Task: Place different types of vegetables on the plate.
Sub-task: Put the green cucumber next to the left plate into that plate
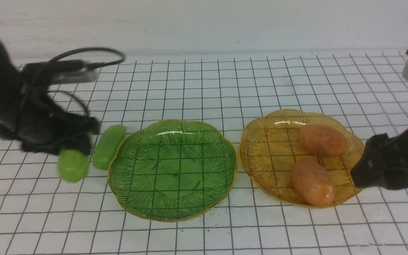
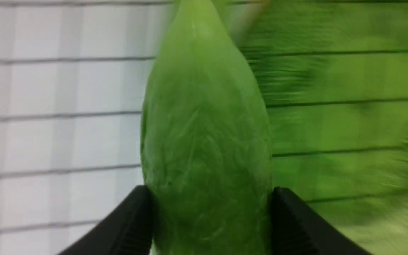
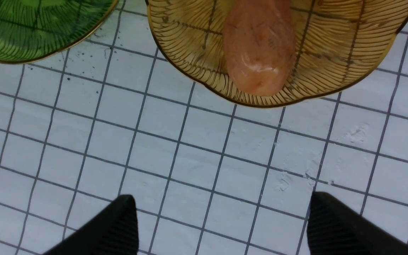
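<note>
My left gripper is shut on a glossy light-green cucumber piece, lifted just left of the green plate. In the left wrist view both fingers press the cucumber's sides, and the green plate blurs behind it. A second cucumber piece lies on the table against the green plate's left rim. Two orange-brown potatoes lie on the amber plate. My right gripper hangs open and empty at that plate's right edge. Its wrist view shows my right gripper over bare table, short of the near potato.
A white cloth with a black grid covers the table, ending at a white wall at the back. A black cable loops above my left arm. The two plates stand side by side, nearly touching. The green plate's corner shows in the right wrist view.
</note>
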Controlling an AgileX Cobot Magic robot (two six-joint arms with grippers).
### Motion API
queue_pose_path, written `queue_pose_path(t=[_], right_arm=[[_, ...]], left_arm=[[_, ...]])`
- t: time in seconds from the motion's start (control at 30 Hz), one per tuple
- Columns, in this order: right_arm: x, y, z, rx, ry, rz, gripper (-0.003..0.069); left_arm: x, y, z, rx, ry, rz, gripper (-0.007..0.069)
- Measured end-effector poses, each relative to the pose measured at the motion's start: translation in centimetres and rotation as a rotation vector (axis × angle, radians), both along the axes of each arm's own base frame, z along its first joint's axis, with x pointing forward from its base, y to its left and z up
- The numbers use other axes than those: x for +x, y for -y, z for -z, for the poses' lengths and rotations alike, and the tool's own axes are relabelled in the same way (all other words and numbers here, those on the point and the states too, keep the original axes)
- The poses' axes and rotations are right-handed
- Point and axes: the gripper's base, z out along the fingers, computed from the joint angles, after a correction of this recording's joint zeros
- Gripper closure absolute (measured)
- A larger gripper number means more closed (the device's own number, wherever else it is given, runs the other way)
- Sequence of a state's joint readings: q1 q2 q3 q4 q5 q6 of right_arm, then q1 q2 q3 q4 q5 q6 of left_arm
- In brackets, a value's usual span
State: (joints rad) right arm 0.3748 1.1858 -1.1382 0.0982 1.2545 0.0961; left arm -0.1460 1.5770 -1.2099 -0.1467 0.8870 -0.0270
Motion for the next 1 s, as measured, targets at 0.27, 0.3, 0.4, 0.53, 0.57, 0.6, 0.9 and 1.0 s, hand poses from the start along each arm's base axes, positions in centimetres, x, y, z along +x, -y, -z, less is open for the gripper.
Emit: queue_pose_path(t=[0.27, 0.3, 0.4, 0.53, 0.57, 0.6, 0.9, 1.0], right_arm=[[0.0, 0.0, 0.0, 0.001, 0.000, 0.000, 0.0076], [0.0, 0.0, 0.0, 0.003, -0.001, 0.000, 0.0076], [0.0, 0.0, 0.0, 0.005, -0.002, 0.001, 0.0076], [0.0, 0.0, 0.0, 0.005, -0.002, 0.001, 0.0076], [0.0, 0.0, 0.0, 0.004, -0.002, 0.001, 0.0076], [0.0, 0.0, 0.0, 0.004, -0.002, 0.001, 0.0076], [0.0, 0.0, 0.0, 0.006, -0.003, 0.007, 0.0076], [0.0, 0.0, 0.0, 0.006, -0.003, 0.007, 0.0076]], left_arm=[[1.7, 9.6, 3.3, -0.085, -0.063, 0.224, 0.0247], [2.1, 10.5, 3.7, -0.088, -0.071, 0.230, 0.0244], [3.6, 12.1, 4.5, -0.097, -0.067, 0.231, 0.0180], [5.1, 12.7, 4.8, -0.088, -0.050, 0.236, 0.0055], [5.3, 12.6, 4.6, -0.078, -0.044, 0.240, 0.0039], [5.3, 12.6, 4.6, -0.079, -0.043, 0.238, 0.0036], [9.3, 5.4, 1.1, 0.106, 0.062, 0.088, 0.0039], [10.5, 1.3, 2.1, 0.117, 0.023, -0.040, 0.0062]])
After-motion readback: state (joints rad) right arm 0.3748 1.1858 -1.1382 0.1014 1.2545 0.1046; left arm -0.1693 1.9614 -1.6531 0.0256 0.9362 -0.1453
